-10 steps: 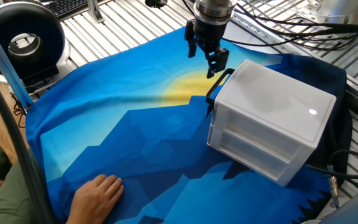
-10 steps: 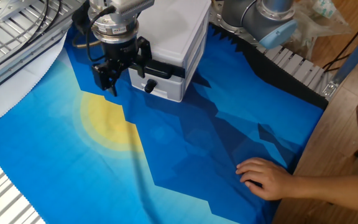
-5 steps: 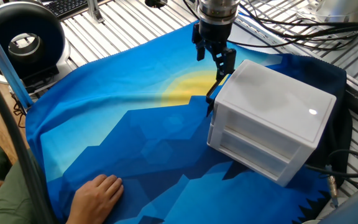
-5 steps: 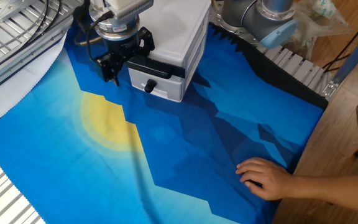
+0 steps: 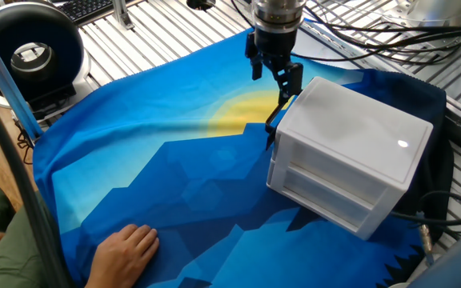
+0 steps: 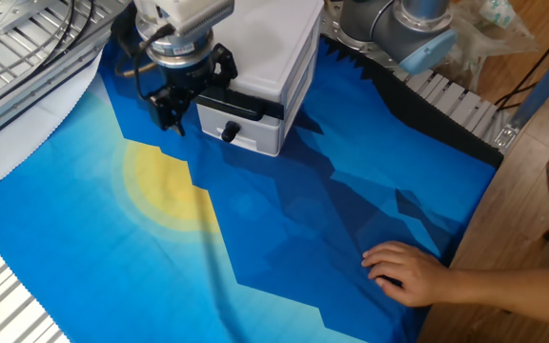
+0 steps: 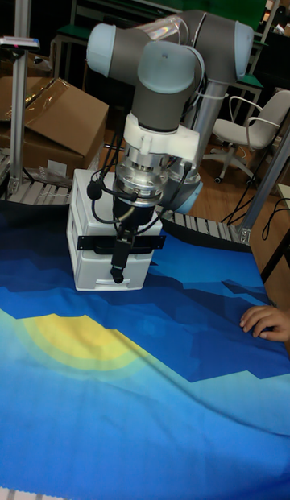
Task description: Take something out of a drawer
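Resting flat on the near edge of the blue cloth (image 5: 174,184) is a person's hand (image 5: 125,250). Farther back, the gripper (image 7: 119,258) is just beside the drawer's (image 7: 109,230) black handle (image 7: 97,242), fingers apart. No cube shows.

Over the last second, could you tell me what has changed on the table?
The gripper shifted only slightly, staying just beside the drawer unit's corner at the end of the black bar handle, its fingers open. The drawer stayed shut, the white drawer unit stayed put, and the person's hand remained resting on the cloth.
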